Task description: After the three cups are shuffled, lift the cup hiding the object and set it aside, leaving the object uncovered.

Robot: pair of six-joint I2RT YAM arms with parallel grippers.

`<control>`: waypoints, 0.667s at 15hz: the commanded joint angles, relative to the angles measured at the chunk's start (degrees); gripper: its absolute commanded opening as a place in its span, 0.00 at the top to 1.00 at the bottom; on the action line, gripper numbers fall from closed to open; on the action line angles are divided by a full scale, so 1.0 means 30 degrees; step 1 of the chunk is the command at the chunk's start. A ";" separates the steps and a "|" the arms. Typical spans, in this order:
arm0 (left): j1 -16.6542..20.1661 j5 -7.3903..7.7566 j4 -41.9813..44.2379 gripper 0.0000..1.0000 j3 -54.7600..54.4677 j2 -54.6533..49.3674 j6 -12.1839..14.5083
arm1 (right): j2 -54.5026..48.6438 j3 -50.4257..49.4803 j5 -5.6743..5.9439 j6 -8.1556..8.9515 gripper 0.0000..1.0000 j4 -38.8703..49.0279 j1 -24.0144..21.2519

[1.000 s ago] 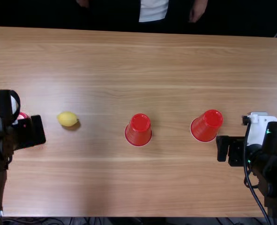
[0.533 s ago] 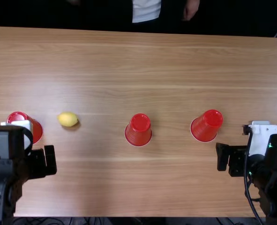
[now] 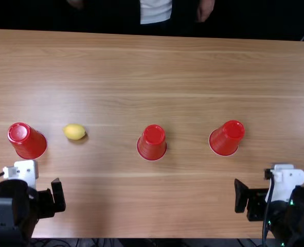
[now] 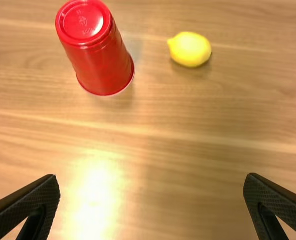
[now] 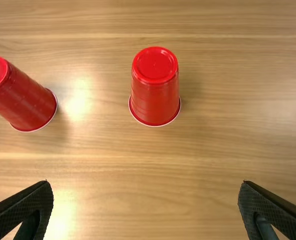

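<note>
Light brown wooden desk [image 3: 152, 77] carries a row of three upturned red cups, with a dark room edge beyond. The lemon [image 3: 74, 131] lies bare on the wood between the left cup [image 3: 26, 140] and the middle cup [image 3: 152, 142], near the first without touching it and well apart from the second. Its long axis runs roughly along the row. The right cup [image 3: 226, 138] stands farther along, rim down.

The left claw [image 4: 150, 180] hangs high over the near edge, fingers spread wide and holding nothing. From it the left cup lies straight ahead and the lemon ahead, a little toward the middle; this arm is plainly the nearer one. The right claw [image 5: 144, 183] is likewise spread wide and empty, facing the right cup, with the middle cup off to one side.

Judging by this layout, the hiding cup is already set aside and the lemon uncovered. Nothing stands between either claw and the row.
</note>
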 commanded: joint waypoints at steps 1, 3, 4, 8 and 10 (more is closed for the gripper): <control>-0.0015 0.0085 0.0645 0.00 -0.1595 -0.1559 -0.0106 | -0.1311 -0.1119 -0.0079 0.0074 0.00 0.0173 0.0094; -0.0015 0.0085 0.1313 0.00 -0.3470 -0.3522 -0.0106 | -0.3625 -0.2320 -0.0079 0.0074 0.00 0.0173 0.0035; -0.0015 0.0085 0.1559 0.00 -0.4349 -0.4606 -0.0106 | -0.4914 -0.3111 -0.0079 0.0109 0.00 0.0209 0.0035; -0.0074 0.0050 0.2719 0.00 -0.8480 -1.1344 -0.0036 | -1.0598 -0.5982 -0.0079 0.0039 0.00 0.0349 -0.0024; -0.0103 0.0050 0.2508 0.00 -0.8802 -1.1901 -0.0036 | -1.1770 -0.6597 -0.0079 0.0039 0.00 0.0279 -0.0199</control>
